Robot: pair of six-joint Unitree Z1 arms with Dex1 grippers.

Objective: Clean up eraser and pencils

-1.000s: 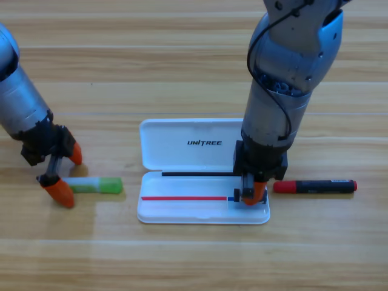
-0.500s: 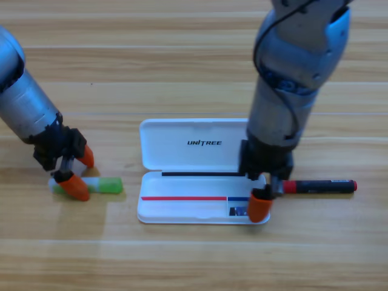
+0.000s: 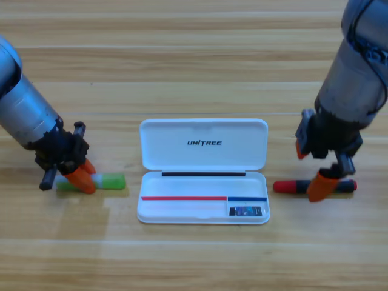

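Note:
The eraser (image 3: 245, 211), a small dark block, lies in the lower right corner of the open white case (image 3: 182, 209). The pale green pencil (image 3: 106, 181) lies on the table left of the case, and my left gripper (image 3: 83, 173) is shut on its left part, hiding that stretch. The black pencil with the red cap (image 3: 287, 187) lies right of the case. My right gripper (image 3: 310, 167) stands open over the black pencil's middle. One orange jaw is in front of the pencil and the other is behind it.
The case's lid (image 3: 203, 130) lies flat and open toward the back. Bare wooden table (image 3: 194, 60) surrounds everything. Both grey arms come in from the upper corners.
My right gripper let go of the eraser in the case, lifted and swung right to the black pencil. My left gripper moved onto the green pencil and narrowed its jaws around it.

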